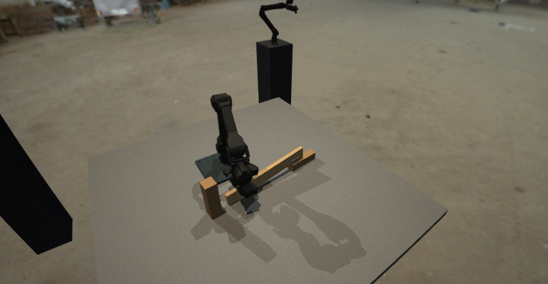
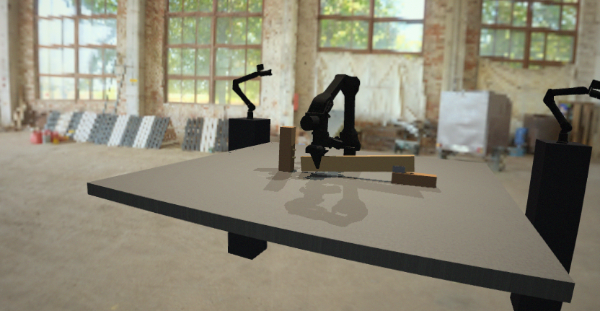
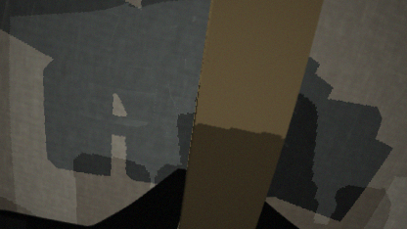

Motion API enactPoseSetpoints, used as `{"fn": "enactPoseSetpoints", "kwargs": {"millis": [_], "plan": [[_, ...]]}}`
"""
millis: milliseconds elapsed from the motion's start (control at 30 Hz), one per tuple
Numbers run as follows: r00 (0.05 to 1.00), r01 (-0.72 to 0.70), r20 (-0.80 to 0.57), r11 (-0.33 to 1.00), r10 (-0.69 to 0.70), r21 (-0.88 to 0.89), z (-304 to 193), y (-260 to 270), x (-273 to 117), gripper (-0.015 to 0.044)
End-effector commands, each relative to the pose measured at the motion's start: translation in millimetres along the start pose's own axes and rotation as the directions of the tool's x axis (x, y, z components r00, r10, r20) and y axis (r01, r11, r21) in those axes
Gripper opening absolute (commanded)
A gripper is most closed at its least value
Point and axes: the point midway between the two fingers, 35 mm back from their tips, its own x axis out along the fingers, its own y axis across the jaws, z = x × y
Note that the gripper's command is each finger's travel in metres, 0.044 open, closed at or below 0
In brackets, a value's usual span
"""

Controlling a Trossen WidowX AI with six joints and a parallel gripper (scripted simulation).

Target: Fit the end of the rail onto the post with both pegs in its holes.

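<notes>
The long wooden rail [image 1: 277, 165] [image 2: 365, 163] [image 3: 254, 73] has its far end in the bracket [image 2: 398, 169] on the low footboard block [image 1: 306, 160] [image 2: 415, 180]. Its near end is at or just above the table; the exact height is hard to tell. A small gap parts that end from the short upright post [image 1: 213, 201] [image 2: 286, 149]. The pegs [image 2: 293, 156] show on the post's rail side, outside the rail. My gripper [image 2: 317, 166] [image 3: 204, 180] points down and is shut on the rail near its near end, one finger on each side. The rail's holes are hidden.
The arm's dark base plate [image 1: 207, 166] lies on the table [image 1: 153, 228] behind the rail and beside the post. Two other arms stand on black pedestals [image 1: 281, 71] [image 2: 555, 200] [image 2: 249, 133] off the table.
</notes>
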Motion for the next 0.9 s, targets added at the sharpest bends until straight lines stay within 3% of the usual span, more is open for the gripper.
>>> {"fn": "enactPoseSetpoints", "kwargs": {"millis": [0,867], "plan": [[1.0,0.003,0.006,1.0,-0.003,0.0,0.9,-0.6,-3.4,0.0],[1.0,0.003,0.006,1.0,-0.003,0.0,0.8,-1.7,-16.5,0.0]]}}
